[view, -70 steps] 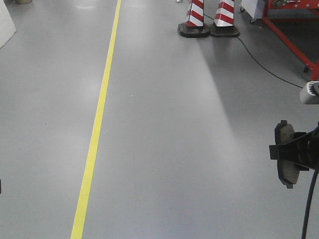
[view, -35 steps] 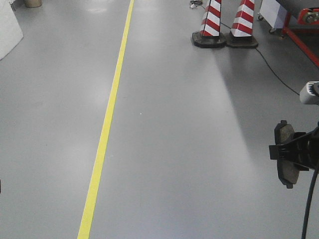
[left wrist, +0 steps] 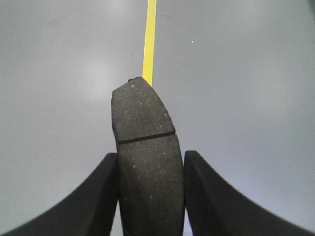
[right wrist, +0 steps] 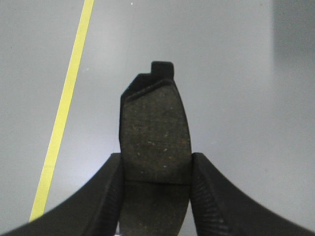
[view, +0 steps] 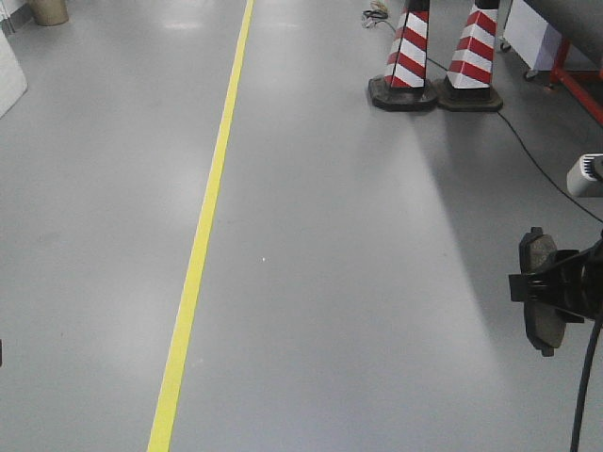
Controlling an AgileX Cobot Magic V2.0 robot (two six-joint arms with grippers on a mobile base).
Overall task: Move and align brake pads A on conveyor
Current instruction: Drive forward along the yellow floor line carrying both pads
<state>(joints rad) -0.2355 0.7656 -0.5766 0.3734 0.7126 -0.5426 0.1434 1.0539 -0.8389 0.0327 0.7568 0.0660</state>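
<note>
**Two pads aloft, no belt in sight**

You have a brake pad in each hand and nowhere yet to put them. The left gripper (left wrist: 150, 160) is clamped on a grooved brake pad (left wrist: 145, 123), its fingers pressing both long edges. The pad stands on end, and one thin slot crosses its face just above the fingertips. The right gripper (right wrist: 156, 162) is likewise closed around a tabbed brake pad (right wrist: 155, 128), from whose upper end a small square lug juts. The front view shows a pad pinched in the same way at its right margin, probably this same one.

Both pads hang in the air over a smooth, faintly glossy grey floor (view: 330, 282), which is split by a yellow line (view: 198, 254). Two red-and-white striped cones (view: 403, 56) and a trailing black cable (view: 528, 151) mark the far end.

The conveyor appears in no view, so judge the task as mid-carry: two pads are picked, none is shown laid down, and the aligning is not yet done. The other two pads are out of frame, so you cannot tell their status.

Both friction faces look coarse and matt, a charcoal compound flecked with pale and rusty grit. The outlines are gently bowed, narrowing towards the top. They look like rigid, flat pieces that should sit steadily once laid face-down.
</note>
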